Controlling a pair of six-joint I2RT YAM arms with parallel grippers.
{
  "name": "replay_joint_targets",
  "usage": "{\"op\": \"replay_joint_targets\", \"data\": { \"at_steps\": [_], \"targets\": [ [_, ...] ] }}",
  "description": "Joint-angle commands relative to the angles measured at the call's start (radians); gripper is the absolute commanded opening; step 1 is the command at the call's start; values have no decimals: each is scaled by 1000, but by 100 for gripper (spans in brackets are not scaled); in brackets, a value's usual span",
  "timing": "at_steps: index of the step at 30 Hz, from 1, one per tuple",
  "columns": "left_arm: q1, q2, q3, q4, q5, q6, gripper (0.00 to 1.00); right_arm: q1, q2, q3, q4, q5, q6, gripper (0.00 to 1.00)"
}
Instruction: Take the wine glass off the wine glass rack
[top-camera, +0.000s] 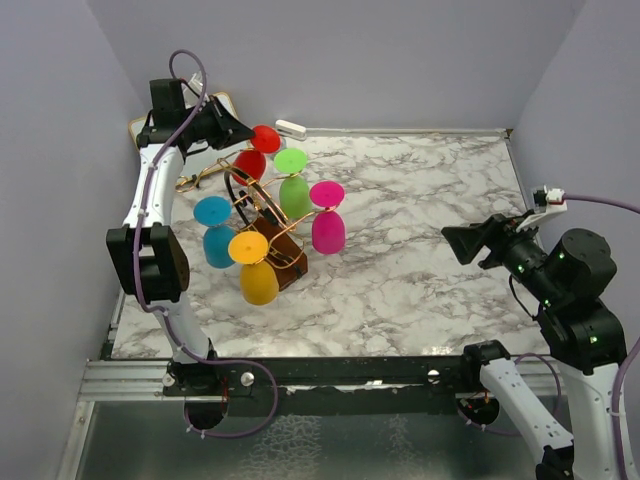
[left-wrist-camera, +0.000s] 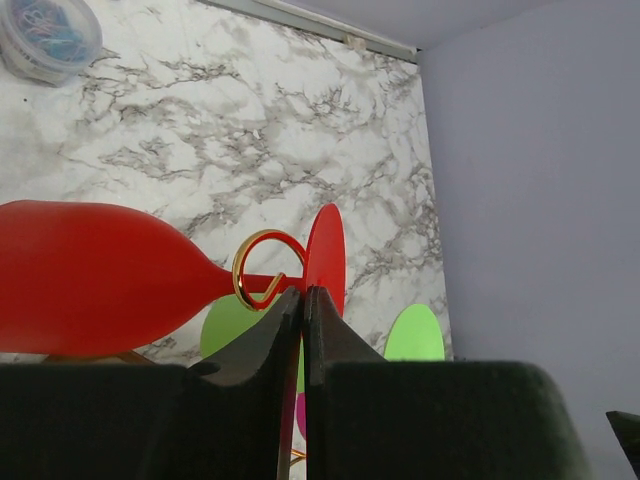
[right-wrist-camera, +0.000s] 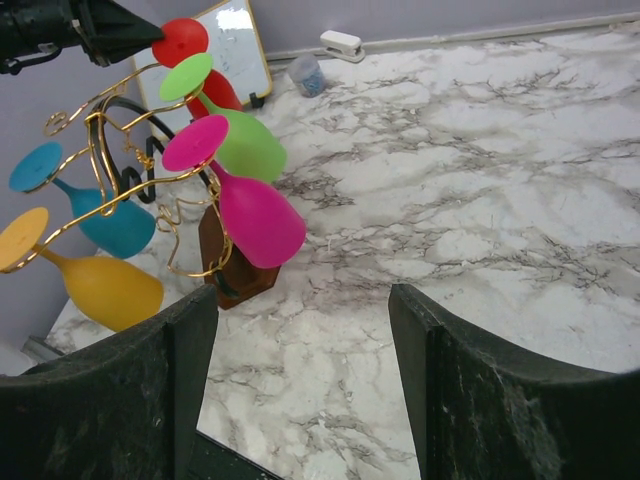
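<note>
Left gripper (left-wrist-camera: 303, 292) tips hide part of red wine glass (left-wrist-camera: 90, 275) foot.

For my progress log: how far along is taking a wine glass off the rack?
Done: nothing yet; all five glasses hang on the wine glass rack. In hand: the left tool is shut at the foot of the red wine glass, its stem in a hook; a grip cannot be confirmed. Left: lifting it free. The right tool stands open.
</note>
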Motion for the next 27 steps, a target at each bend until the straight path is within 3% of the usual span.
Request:
{"op": "replay_joint_targets", "data": {
  "at_steps": [1, 27],
  "targets": [
    [11, -88, -56, 106, 52, -60, 0, -2, -16, -9, 32, 36, 19, 70],
    [91, -170, -131, 160, -27, -103, 0, -2, -32, -34, 53, 42, 48, 70]
  ]
}}
